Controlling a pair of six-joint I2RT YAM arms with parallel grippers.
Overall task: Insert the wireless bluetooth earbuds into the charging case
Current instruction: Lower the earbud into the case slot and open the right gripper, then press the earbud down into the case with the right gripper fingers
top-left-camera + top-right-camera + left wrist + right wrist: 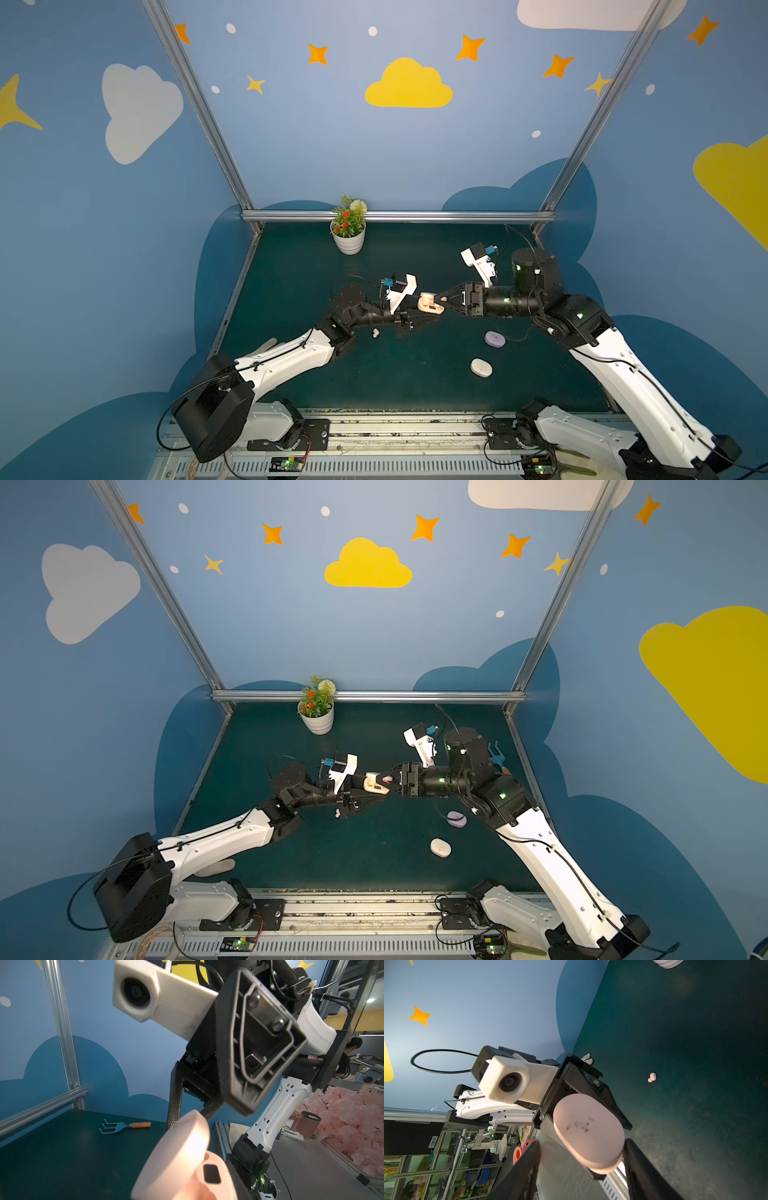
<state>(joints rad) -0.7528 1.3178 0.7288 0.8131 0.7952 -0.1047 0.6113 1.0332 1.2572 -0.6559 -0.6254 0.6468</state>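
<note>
A pale pink charging case (pixel 428 306) hangs above the middle of the table with its lid (pixel 587 1126) flipped open. My left gripper (pixel 432 311) is shut on its base (pixel 214 1169). My right gripper (pixel 443 300) meets it from the right, jaws apart on either side of the lid. A small pale pink earbud (pixel 444 297) lies loose on the table below the left gripper, also in the right wrist view (pixel 652 1077).
A lilac case (pixel 494 339) and a white case (pixel 481 367) lie shut on the table at front right. A potted plant (pixel 348 239) stands at the back. A small blue hand rake (pixel 124 1126) lies near the right wall, behind the right arm.
</note>
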